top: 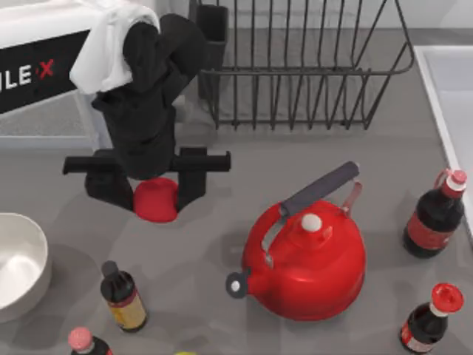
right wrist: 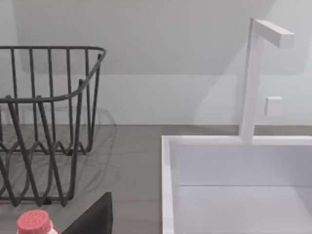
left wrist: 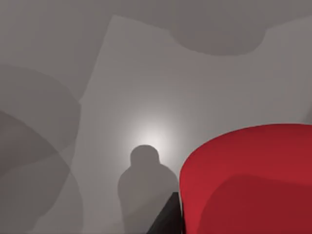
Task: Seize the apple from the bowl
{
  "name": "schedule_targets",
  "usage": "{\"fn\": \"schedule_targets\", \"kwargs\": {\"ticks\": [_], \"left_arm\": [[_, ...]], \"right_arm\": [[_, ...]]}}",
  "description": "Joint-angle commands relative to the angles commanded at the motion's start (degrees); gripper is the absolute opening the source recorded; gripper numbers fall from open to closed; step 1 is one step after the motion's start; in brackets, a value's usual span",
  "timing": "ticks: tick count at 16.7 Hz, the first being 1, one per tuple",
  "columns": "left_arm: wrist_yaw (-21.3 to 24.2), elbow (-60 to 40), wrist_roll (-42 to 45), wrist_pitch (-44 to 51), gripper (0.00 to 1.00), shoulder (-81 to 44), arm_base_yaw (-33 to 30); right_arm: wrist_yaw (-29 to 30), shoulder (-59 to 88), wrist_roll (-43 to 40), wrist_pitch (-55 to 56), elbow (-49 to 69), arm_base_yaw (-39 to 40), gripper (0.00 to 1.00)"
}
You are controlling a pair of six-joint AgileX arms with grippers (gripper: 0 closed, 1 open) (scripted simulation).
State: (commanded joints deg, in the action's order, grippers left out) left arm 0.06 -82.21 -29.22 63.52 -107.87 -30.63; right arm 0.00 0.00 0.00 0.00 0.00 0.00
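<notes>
left gripper jaws clamped, raised above table.

You get soft, even light from above, and the desk shows pale, fuzzy shadows under things. The kettle has small shiny spots on top. In the left wrist view a bright round glow sits on the desk, with a dark shadow just under it.

Left of the kettle, the bowl is cut by the frame edge. The left tool hides part of the apple. A pink-capped bottle is cropped below.
</notes>
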Motion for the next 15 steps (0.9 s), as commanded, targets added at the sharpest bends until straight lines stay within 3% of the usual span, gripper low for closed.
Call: {"fn": "schedule_targets", "kwargs": {"ticks": [4, 8, 15], "left_arm": [[0.00, 7.01, 0.01, -7.85, 0.00, -1.52, -0.03], [0.00, 7.46, 0.00, -8.31, 0.00, -1.67, -0.05], [0.00, 7.46, 0.00, -8.31, 0.53, -1.67, -0.05]], "right_arm": [[0.00, 0.00, 0.00, 0.00, 0.00, 0.00, 1.00], [0.00, 0.00, 0.00, 0.00, 0.00, 0.00, 1.00], [0.00, 0.00, 0.00, 0.00, 0.00, 0.00, 1.00]]}}
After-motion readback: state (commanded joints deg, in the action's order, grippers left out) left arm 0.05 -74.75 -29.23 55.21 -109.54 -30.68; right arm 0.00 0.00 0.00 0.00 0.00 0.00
